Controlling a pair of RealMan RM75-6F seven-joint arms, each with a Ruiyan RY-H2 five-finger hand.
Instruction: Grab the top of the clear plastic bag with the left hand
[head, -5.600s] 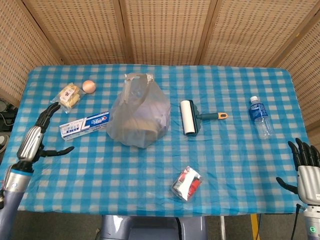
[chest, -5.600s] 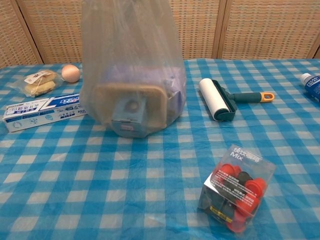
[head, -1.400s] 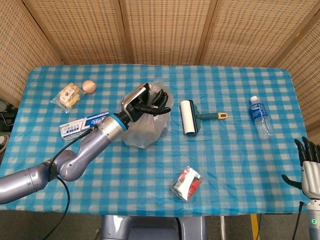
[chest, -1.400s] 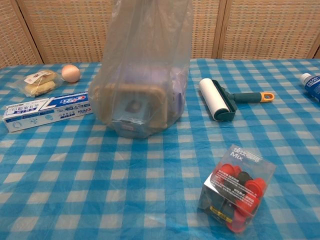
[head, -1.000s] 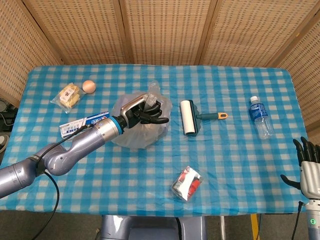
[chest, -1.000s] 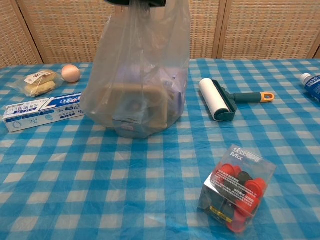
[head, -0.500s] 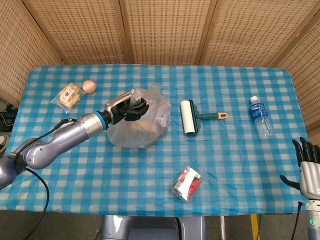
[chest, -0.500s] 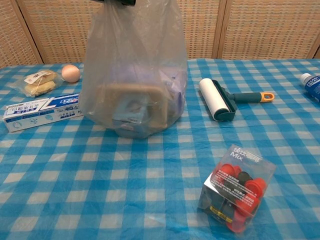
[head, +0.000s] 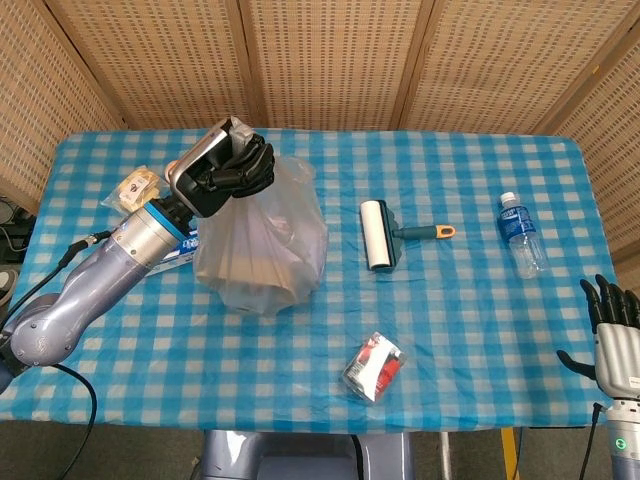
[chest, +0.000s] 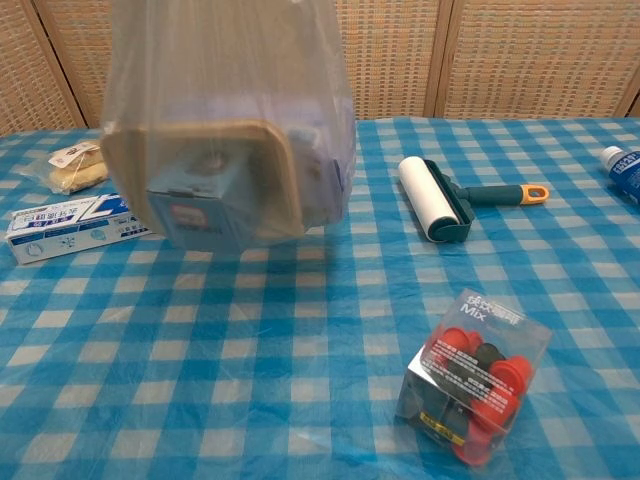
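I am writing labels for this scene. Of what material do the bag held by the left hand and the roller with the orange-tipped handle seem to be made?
Clear plastic bag: thin, glossy, see-through film; its contents show through, and it creases where the left hand grips its top.
Lint roller: dark green, seemingly hard plastic handle; white matte roll, probably paper.

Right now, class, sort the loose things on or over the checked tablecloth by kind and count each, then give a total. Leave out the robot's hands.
Bags and wrapped packs: 3, the clear plastic bag, snack packet, pack of red and black pieces
Boxes: 1, toothpaste box
Bottles: 1, water bottle
Lint rollers: 1
Total: 6
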